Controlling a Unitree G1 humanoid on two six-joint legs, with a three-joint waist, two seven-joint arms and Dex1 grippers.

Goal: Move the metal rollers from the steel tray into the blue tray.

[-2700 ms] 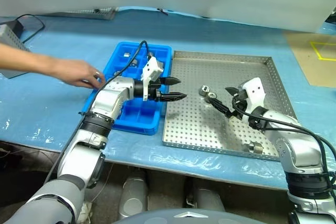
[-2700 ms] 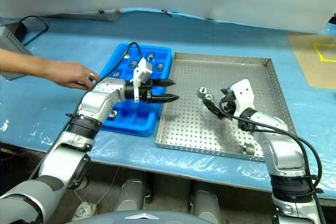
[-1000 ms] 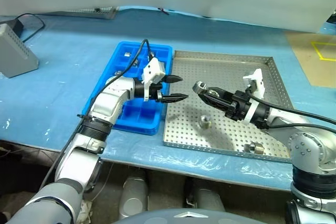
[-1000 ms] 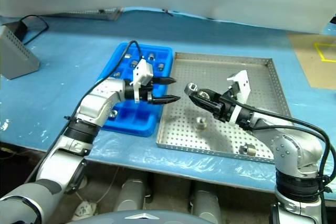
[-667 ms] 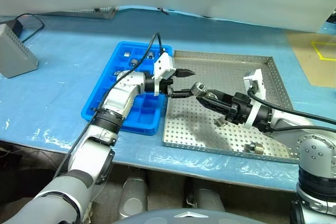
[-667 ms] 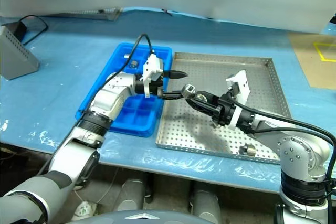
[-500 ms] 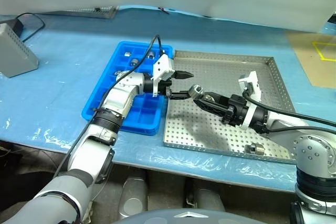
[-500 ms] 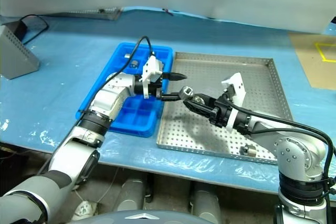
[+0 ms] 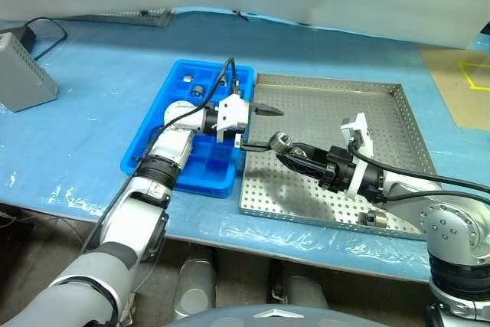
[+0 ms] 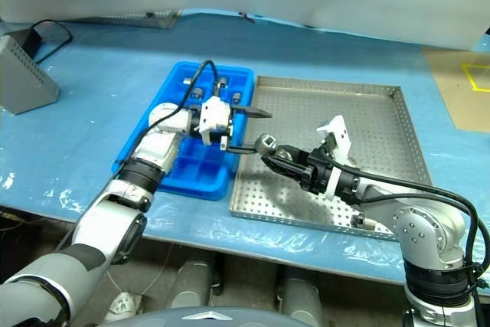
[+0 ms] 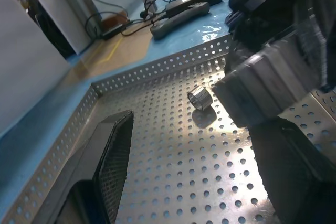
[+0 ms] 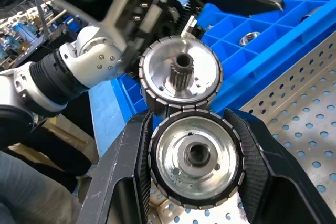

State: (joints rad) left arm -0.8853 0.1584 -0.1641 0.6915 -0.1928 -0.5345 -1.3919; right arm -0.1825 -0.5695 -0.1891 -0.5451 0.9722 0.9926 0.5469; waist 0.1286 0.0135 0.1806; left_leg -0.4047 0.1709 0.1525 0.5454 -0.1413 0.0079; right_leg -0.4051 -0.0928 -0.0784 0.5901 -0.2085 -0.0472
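Metal rollers [image 9: 373, 218]: one loose on the steel tray [image 9: 329, 105] floor near its front rim, a few lying in the far cells of the blue tray [image 9: 184, 187] just left of the steel tray, and one roller [image 12: 197, 156] pinched in the jaws of the right gripper [image 9: 282, 145] above the steel tray's floor near its left rim. Held out level toward the left gripper [image 9: 262, 129], apparently for a hand-over, with the blue tray on the left arm's side. Left jaws spread wide, one finger on the far side and one at the end of the offered piece, the latter close to touching it. A second toothed ring [image 12: 181, 80] pressed against the held roller just past the fingertips; cannot tell whether gripped as well. Open perforated floor across the steel tray's middle and right. Open tray floor directly beneath the meeting point, low rim and blue wall off to the left.
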